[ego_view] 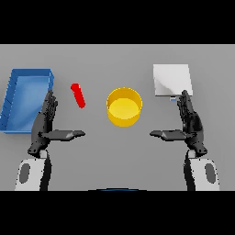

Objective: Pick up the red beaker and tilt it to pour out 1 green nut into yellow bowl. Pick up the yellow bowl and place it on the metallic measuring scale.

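A slim red beaker (78,95) stands on the grey table, leaning slightly, left of centre. A round yellow bowl (124,107) sits at the middle, with nothing visible in it. The metallic measuring scale (171,80) is a pale square plate at the back right. My left hand (44,121) hovers at the lower left, fingers straight and thumb pointing inward, below and left of the beaker. My right hand (190,121) mirrors it at the lower right, open, its fingertips just below the scale's front edge. Neither hand holds anything. No green nut is visible.
A blue rectangular tray (13,98) with raised walls lies at the far left, close beside my left hand.
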Tool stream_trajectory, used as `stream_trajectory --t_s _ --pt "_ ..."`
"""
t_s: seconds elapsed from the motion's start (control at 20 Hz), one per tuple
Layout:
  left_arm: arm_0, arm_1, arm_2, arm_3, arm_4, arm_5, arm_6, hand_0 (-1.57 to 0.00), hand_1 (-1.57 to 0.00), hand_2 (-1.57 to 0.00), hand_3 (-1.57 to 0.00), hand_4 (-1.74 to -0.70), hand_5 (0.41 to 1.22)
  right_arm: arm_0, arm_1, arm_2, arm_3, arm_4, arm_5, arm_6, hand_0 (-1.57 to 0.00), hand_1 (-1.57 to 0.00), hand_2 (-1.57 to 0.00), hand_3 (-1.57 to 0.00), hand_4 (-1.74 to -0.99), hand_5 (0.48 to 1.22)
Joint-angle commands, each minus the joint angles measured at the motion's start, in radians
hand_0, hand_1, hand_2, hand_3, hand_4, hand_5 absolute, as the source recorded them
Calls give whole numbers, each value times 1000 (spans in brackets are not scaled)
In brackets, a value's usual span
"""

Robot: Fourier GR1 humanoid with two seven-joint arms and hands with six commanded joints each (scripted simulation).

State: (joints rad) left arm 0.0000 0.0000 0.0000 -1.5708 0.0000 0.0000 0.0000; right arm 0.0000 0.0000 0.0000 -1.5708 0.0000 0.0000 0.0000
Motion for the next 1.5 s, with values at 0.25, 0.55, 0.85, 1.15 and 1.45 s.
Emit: stream_trajectory --t_s 0.25,0.55,0.85,1.15,1.45 --pt "14 -10 -14 -11 -11 6 -4 1 1 1 1 -1141 660 -6 15 11 8 10 -7 -5 1 1 1 1 -1071 578" --pt "129 61 -134 -218 -148 -18 43 1 1 1 1 -1136 657 68 -58 139 -112 294 -82 -84 1 1 1 1 -1084 585" --pt "49 60 -119 -104 -152 -24 100 1 1 1 1 -1137 647 78 -60 135 -128 236 -31 -92 1 1 1 1 -1180 627" --pt "-137 67 -57 140 -145 -23 53 1 1 1 1 -1177 644 80 -53 128 -119 207 -15 -90 1 1 1 1 -1220 626" --pt "-284 71 -22 330 -146 -32 -18 1 1 1 1 -1197 646 79 -62 122 -124 210 -17 -88 1 1 1 1 -1218 626"
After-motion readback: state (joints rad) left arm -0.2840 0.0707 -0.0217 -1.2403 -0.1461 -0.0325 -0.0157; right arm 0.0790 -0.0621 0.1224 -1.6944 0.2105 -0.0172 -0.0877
